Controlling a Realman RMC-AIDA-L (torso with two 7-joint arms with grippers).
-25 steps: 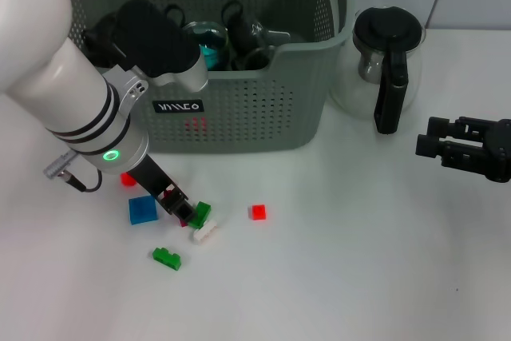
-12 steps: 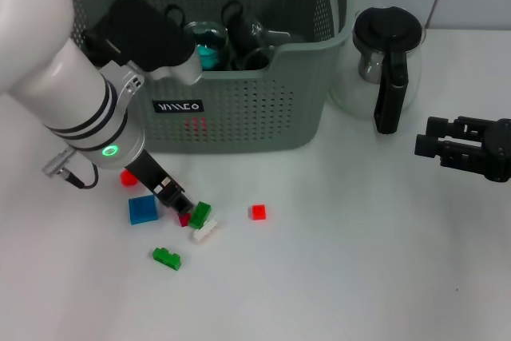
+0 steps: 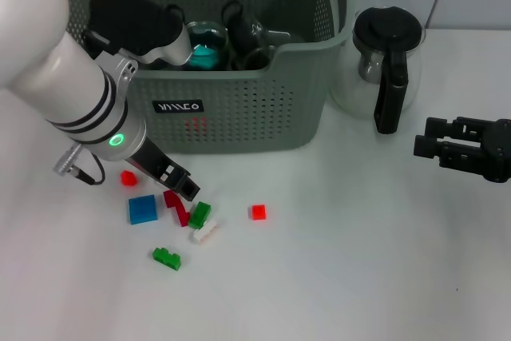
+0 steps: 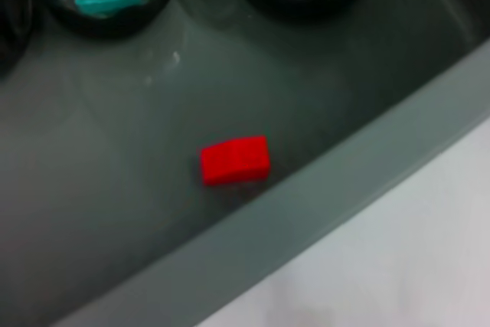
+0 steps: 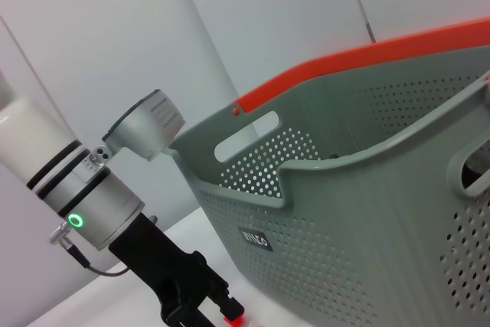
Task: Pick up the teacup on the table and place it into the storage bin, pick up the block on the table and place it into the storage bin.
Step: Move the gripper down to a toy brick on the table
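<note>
Red block [image 4: 234,161] in storage bin [image 4: 344,204].

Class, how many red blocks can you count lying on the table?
3: one beside the left hand, one under its tip, one farther right. Others may be hidden.

- The left arm [image 3: 48,53] is a thick white cylinder, ringed near the wrist by three black bands.
- Below the bands sits a silver-grey wrist section with a glowing green ring light [image 3: 116,140].
- A thin dark cable loops from a small metal connector on that section.
- A black housing caps the white-grey camera module.
- The left hand [image 3: 185,189] is black and narrow.
- The right hand [image 3: 423,146] is black and blocky.
</note>
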